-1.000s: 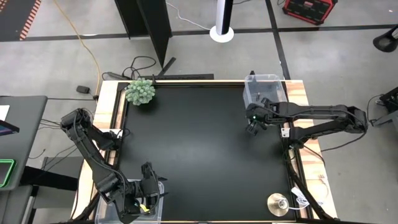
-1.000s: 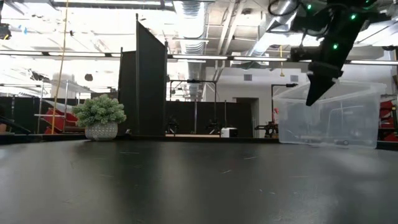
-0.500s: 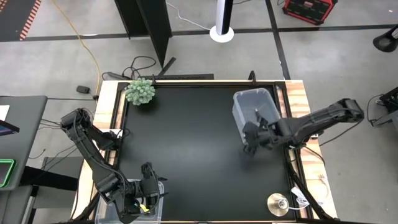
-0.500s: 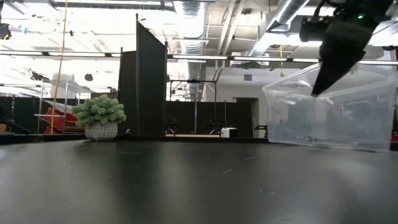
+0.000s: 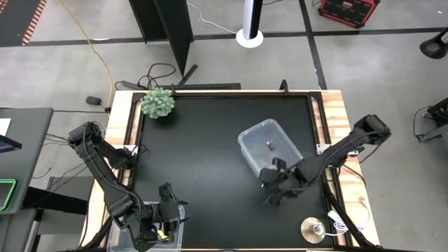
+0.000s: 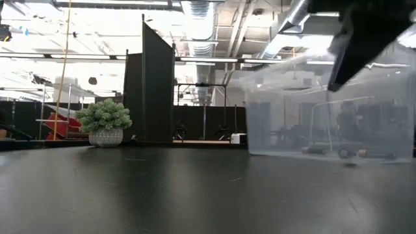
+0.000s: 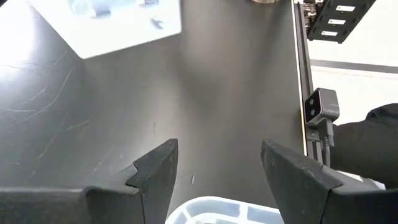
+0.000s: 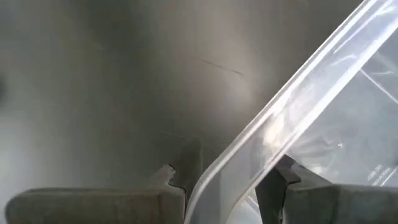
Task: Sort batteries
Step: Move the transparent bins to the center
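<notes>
A clear plastic bin stands on the black table right of centre and looms large in the low view. Small batteries lie on its floor; one dark one shows from above. My right gripper is at the bin's near rim, shut on it. My left gripper hangs open at the near left corner over a second clear bin, whose rim shows below its fingers. My right gripper holds the clear bin by its near wall at the rim. One finger is inside the bin and the other outside. The fingers come from above, slanting from the near right side. The bin's floor rests on the table.
A small potted plant stands at the far left corner. A round silver disc lies at the near right edge. Bare black mat spreads between the two bins.
My right gripper has travelled from the far right corner toward the near edge and somewhat leftward, dragging the clear bin with it. The bin has slid along the table and turned about, so that it now lies askew right of centre.
</notes>
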